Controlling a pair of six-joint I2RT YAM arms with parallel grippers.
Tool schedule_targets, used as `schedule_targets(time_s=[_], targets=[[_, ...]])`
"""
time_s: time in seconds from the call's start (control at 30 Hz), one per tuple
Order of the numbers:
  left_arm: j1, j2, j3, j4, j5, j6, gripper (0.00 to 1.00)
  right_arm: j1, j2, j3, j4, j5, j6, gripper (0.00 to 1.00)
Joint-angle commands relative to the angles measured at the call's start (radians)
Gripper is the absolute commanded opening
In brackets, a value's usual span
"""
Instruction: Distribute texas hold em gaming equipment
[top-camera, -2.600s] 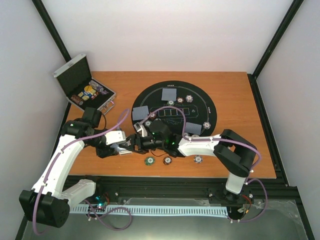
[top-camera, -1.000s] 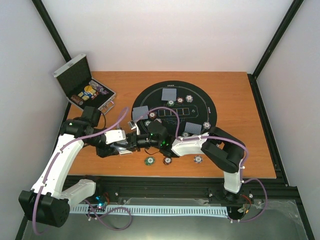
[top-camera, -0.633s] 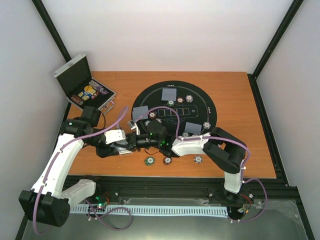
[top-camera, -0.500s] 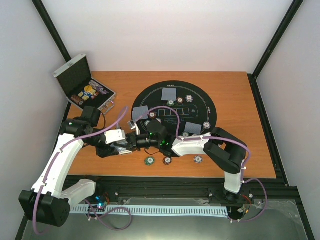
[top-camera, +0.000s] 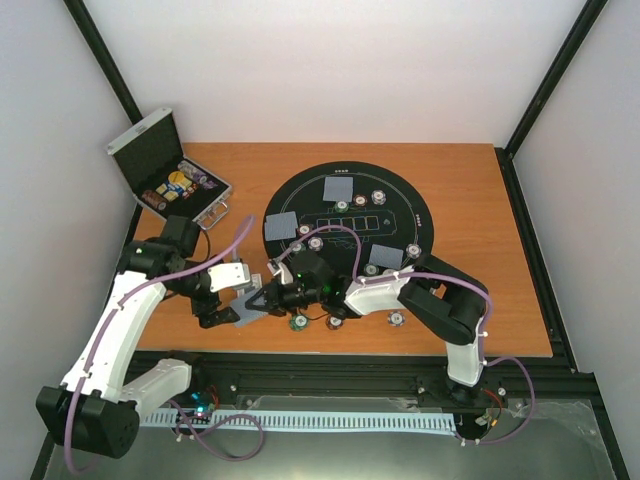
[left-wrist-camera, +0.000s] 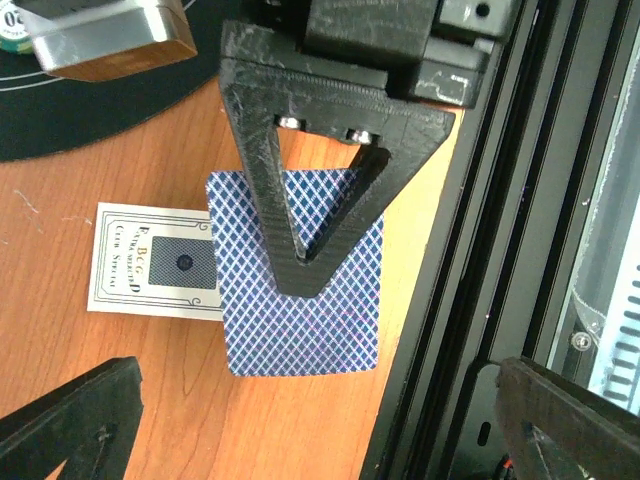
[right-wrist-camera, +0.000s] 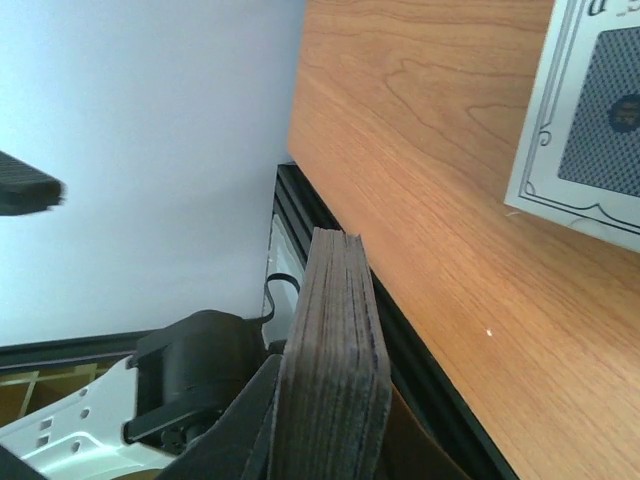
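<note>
My right gripper (top-camera: 263, 299) is shut on a deck of grey-blue-backed playing cards (top-camera: 252, 306), held just above the table's near-left part. In the left wrist view the deck (left-wrist-camera: 300, 330) shows its blue lattice back under a black right finger (left-wrist-camera: 300, 210). In the right wrist view the deck (right-wrist-camera: 335, 350) is edge-on between the jaws. My left gripper (top-camera: 222, 303) stands open just left of the deck, its fingers (left-wrist-camera: 60, 425) wide apart and off it. A white-bordered card (left-wrist-camera: 150, 262) lies flat on the wood beside the deck. Green (top-camera: 297, 322), brown-red (top-camera: 335, 322) and purple-white (top-camera: 396, 319) chips lie near the front edge.
The round black mat (top-camera: 425, 215) carries three face-down cards (top-camera: 339, 188) and several chips (top-camera: 360, 201). An open silver case (top-camera: 160, 170) sits at the back left. The black frame rail (left-wrist-camera: 470, 300) runs right beside the deck.
My left gripper has let go of the deck and opened wide. The right gripper has swung the deck down toward the near edge.
</note>
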Motion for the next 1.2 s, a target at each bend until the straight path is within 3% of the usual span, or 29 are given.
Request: schedule_targets(time_s=[0.0,0.5,0.77,1.0,1.17], targets=[[-0.001,-0.006,-0.027,-0.01,0.007,0.022,1.0,0.009,-0.019,0.016,0.063,-0.011,-0.012,0.03],[-0.001,0.037,-0.093,0.036,-0.005,0.039,0.99,0.053,-0.029,0.066,0.192,-0.049,0.037,0.03],[-0.001,0.016,-0.083,0.037,0.003,0.045,0.89,0.054,-0.007,0.075,0.16,-0.043,0.043,0.03],[-0.001,0.0,-0.08,0.033,0.011,0.051,0.73,0.055,0.03,0.079,0.14,-0.026,0.06,0.03],[-0.001,-0.013,-0.101,0.042,0.014,0.045,0.76,0.055,0.036,0.083,0.14,-0.021,0.069,0.03]])
